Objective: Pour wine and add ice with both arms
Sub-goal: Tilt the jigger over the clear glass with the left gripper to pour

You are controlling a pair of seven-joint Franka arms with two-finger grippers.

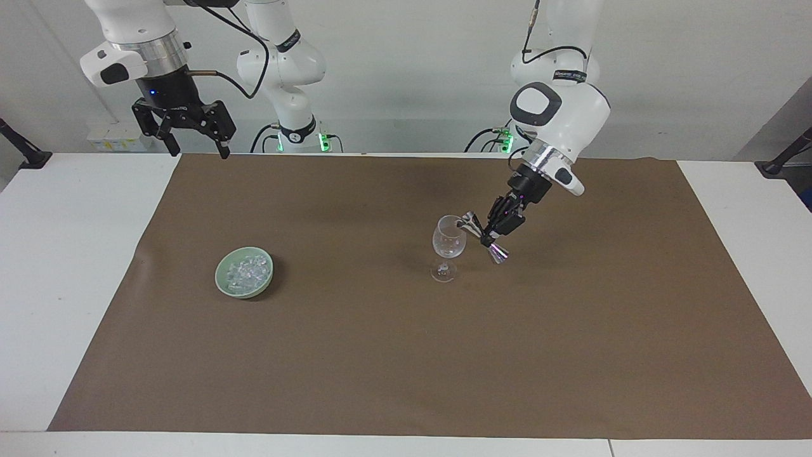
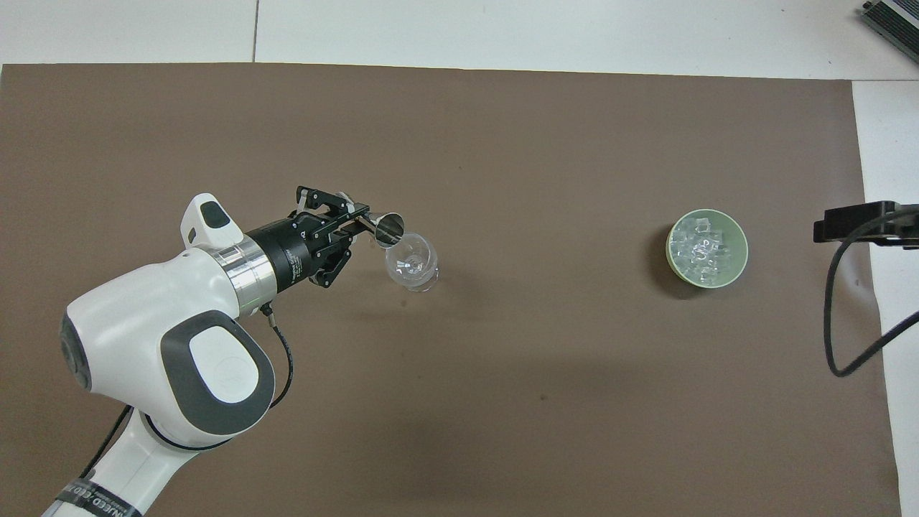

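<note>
A clear stemmed wine glass (image 1: 448,244) (image 2: 411,262) stands upright mid-mat. My left gripper (image 1: 490,236) (image 2: 359,222) is shut on the waist of a steel jigger (image 1: 472,222) (image 2: 390,226). The jigger is tilted, with its mouth at the glass's rim on the left arm's side. The wine is hidden; the glass looks clear. Ice (image 1: 248,270) (image 2: 706,245) fills a pale green bowl (image 1: 222,282) (image 2: 673,258) toward the right arm's end. My right gripper (image 1: 198,151) hangs open and empty in the air over the mat's corner by its own base, waiting.
A brown mat (image 1: 406,355) (image 2: 502,395) covers most of the white table (image 1: 70,266). A black cable (image 2: 836,345) loops over the mat's edge at the right arm's end. Black clamps (image 1: 25,152) sit at the table's corners nearest the robots.
</note>
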